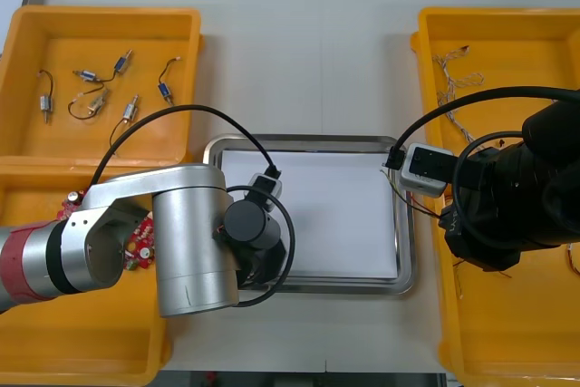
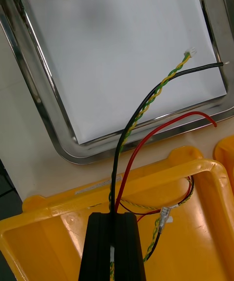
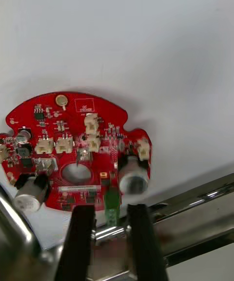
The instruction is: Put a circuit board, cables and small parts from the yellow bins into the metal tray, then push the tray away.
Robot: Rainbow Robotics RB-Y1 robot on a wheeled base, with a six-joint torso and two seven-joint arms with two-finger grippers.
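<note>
Our left gripper (image 3: 111, 210) is opening its fingers (image 3: 80, 242), letting go of the near edge of the round red circuit board (image 3: 73, 154) right where a little green part (image 3: 111, 205) sticks out. The board lies flat on the white liner (image 3: 146, 42) inside the metal tray (image 1: 408, 224), at its left near corner, component side up with white connectors and silver cans on show. The chunky silver left arm (image 1: 181, 233) reaches in from the left side and bends over that corner.

Our right gripper (image 2: 114, 218) is clamped shut on a bunch of cables (image 2: 124, 132): a black one, a red one and a twisted yellow-green pair. It hangs just over the rim of the yellow bin (image 2: 195, 242) next to the tray. The loose ends fan out over the shiny tray rim, with the black and twisted ones ending above the liner and the red tip by the rim. The black right arm (image 1: 507, 197) sits over the right-hand bins.
</note>
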